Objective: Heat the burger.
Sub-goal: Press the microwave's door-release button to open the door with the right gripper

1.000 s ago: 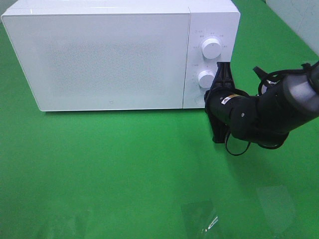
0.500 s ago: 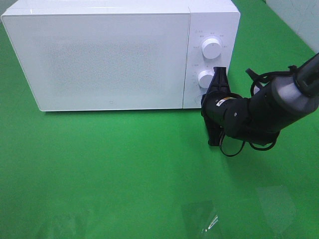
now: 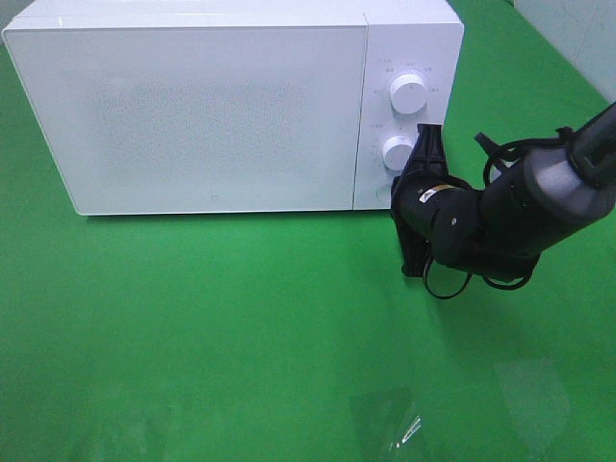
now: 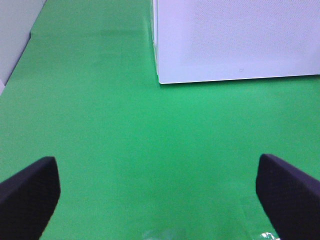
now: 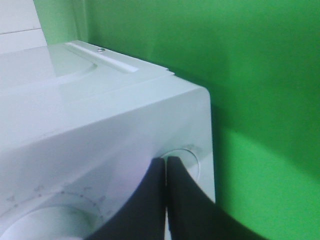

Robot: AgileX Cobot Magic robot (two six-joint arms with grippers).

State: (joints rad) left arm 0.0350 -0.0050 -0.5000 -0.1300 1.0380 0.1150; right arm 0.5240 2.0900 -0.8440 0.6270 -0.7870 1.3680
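A white microwave (image 3: 212,115) stands, door shut, at the back of the green tabletop (image 3: 192,327)

Green cloth (image 3: 241,318) spread on one side of the right claw (image 3: 430,133). A white microwave (image 3: 192,115) stood right against the claw's tip. A pale wall (image 3: 577,29) rose well beyond it. Soft glare (image 3: 385,419) lay on the cloth, well short of the claw.

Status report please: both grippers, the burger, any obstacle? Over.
Left gripper open, over green table. Right gripper shut, tips at microwave round button. Burger not in view, door closed. No obstacle seen.
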